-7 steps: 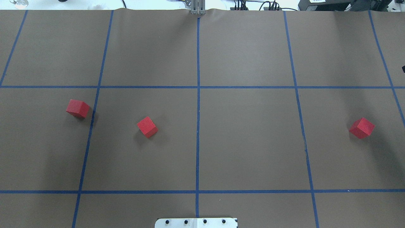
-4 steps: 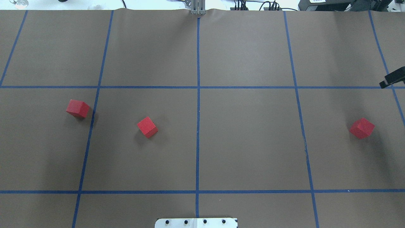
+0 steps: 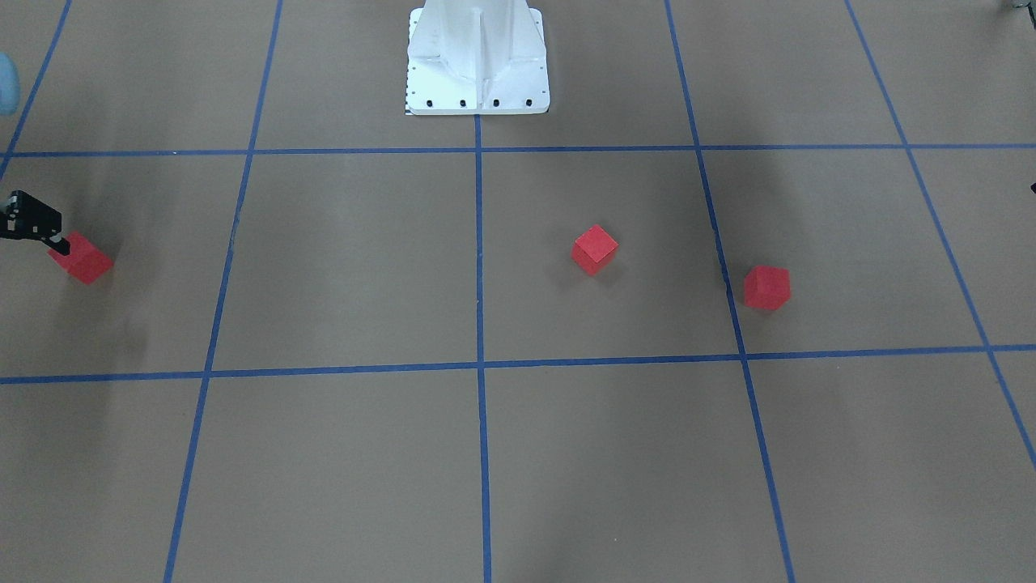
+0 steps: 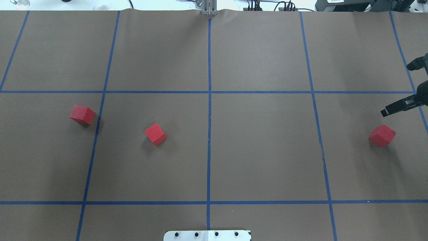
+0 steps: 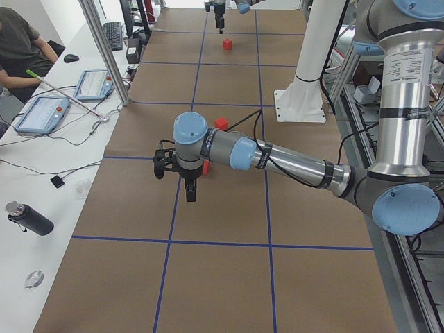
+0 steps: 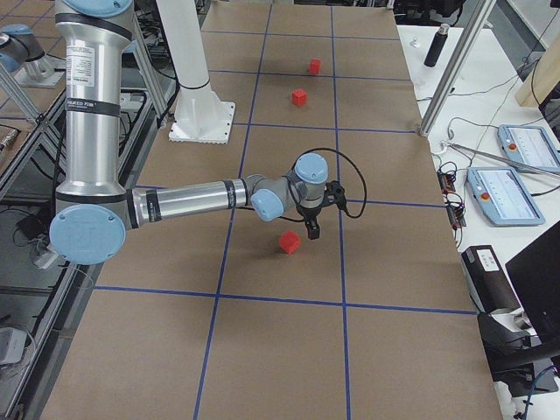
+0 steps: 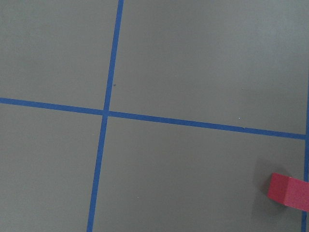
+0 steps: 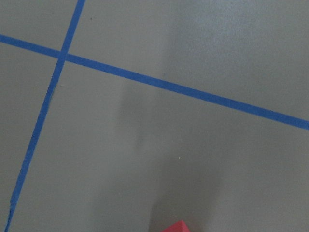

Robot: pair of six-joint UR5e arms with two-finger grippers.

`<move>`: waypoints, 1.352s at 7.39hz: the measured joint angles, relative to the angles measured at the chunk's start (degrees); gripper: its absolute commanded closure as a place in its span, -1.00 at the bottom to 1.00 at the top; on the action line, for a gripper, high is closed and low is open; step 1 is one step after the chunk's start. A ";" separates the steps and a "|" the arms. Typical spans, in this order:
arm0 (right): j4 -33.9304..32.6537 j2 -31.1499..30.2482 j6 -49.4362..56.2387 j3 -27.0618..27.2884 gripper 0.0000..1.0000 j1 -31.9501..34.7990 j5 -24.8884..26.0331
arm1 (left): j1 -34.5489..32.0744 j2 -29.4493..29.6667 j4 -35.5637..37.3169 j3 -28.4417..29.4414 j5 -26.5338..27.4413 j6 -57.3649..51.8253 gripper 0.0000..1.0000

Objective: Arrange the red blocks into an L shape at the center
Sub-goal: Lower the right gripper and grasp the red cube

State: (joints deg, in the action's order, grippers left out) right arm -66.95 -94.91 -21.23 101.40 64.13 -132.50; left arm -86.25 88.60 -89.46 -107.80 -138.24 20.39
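Note:
Three red blocks lie apart on the brown floor: one at the far left, one left of centre, one at the far right. The center's middle blue line has no block on it. My right gripper comes in from the right edge, open and empty, above and just behind the right block. One of its fingers shows at the left edge of the front view. My left gripper hangs over the floor by the far-left block; I cannot tell whether it is open. That block shows in the left wrist view.
The white robot base stands at the near edge on the middle line. A side table with tablets, cables and a bottle runs along the far edge, with a person seated there. A metal post stands at the far middle.
My right gripper has come further in from the right edge, nearer and toward the right block, and its wrist camera now shows. The three blocks have not moved.

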 measured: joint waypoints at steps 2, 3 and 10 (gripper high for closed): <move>3.70 -1.88 1.18 0.33 -0.70 -4.89 1.78 | 0.00 0.00 -0.01 -0.70 -0.06 0.00 -1.00; 5.54 -2.66 3.77 0.34 -0.70 -6.83 3.58 | 0.00 0.00 -0.02 -0.79 -0.04 0.00 -1.00; 6.51 -3.50 16.28 -0.74 -0.96 -8.04 6.32 | -0.02 -0.08 0.07 -2.07 -0.01 0.06 -1.00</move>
State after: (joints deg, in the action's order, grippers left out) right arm -60.44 -98.41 -4.95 100.66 56.09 -126.18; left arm -86.27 88.51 -89.39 -109.86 -138.25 20.45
